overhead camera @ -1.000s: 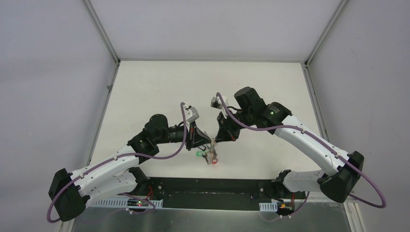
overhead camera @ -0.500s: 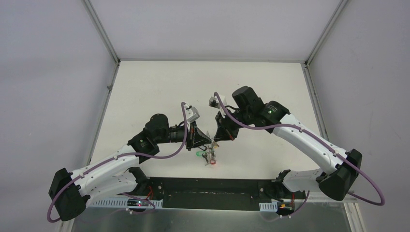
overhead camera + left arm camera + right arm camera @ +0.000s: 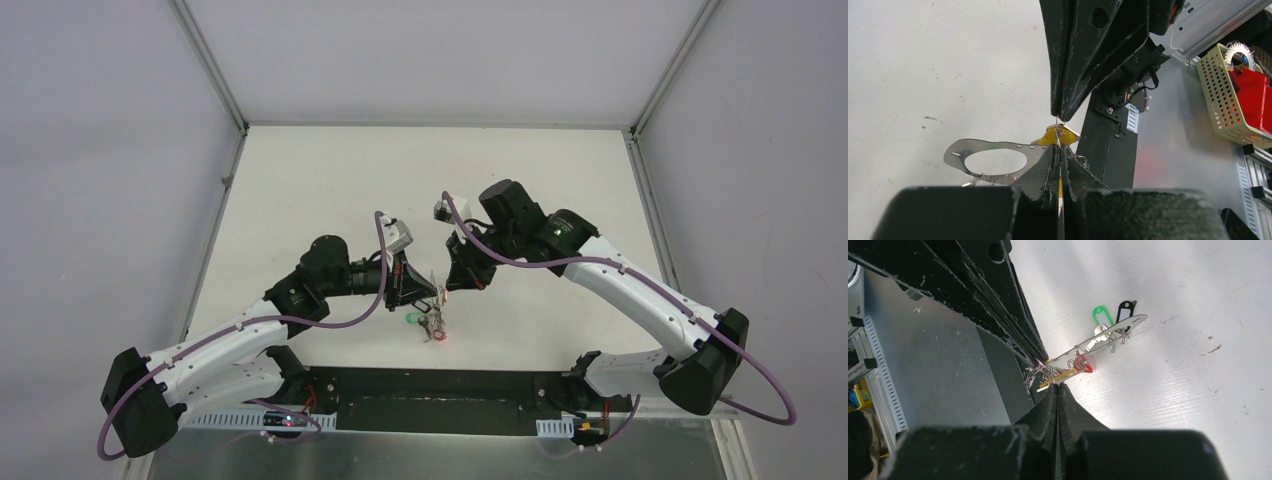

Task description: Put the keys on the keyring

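Table [image 3: 330, 190]: both arms meet over its near-centre strip, tips almost touching

Left gripper [image 3: 1058, 150]: fingers pressed together, with a thin yellow edge and a wire in the pinch. Right gripper [image 3: 1059, 386]: also closed tight, nipping into the same cluster from the opposite side. Can't tell which piece each one actually holds

Keyring [image 3: 954, 151]: flat silvery loop with an oval opening, held up between the two tips, its far end sticking out free. Keys [image 3: 1096, 342] hang off it with the green tag [image 3: 1102, 316], black tag [image 3: 1124, 310] and red tag [image 3: 1084, 366]. The yellow tag [image 3: 1058, 136] sits right at the pinch point

Risks, biggest first:
- tips collide, since there's no gap to work in
- pulling in opposite directions bends or twists the keyring
- either pinch is on thin wire; a slip drops the whole bunch
- small tag rings snag each other, so the yellow one jams half-threaded

Writing: none legible on tags, keys or arms
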You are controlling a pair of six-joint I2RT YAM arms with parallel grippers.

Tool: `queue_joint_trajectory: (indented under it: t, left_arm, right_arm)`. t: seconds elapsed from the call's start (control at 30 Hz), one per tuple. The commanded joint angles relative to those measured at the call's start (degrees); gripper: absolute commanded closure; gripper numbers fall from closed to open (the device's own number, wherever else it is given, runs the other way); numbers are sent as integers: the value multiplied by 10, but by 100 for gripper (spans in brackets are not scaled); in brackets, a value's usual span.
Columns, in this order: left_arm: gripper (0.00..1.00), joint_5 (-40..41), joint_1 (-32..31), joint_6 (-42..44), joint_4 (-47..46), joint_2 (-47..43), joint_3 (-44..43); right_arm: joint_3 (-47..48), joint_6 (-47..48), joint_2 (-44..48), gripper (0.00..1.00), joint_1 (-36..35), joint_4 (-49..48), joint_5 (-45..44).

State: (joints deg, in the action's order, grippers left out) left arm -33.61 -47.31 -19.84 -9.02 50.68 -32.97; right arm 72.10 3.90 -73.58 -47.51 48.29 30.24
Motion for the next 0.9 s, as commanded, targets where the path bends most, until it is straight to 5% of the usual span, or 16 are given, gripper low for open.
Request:
queue_joint_trajectory:
  t: [0.0,0.53,0.87]
  left_arm:
    - [100,-19,-6,4,-38,-14,-24]
    - [100,0,-6,16,-39,-36,-12]
    - [100,-2,-5,22,-39,-41,-13]
  right_arm:
    - [4,-7,3,100,-1,-7,-22]
    - [-6,9,15,100,-1,-11,-18]
    - [-66,5,121,56,-1,-121,-75]
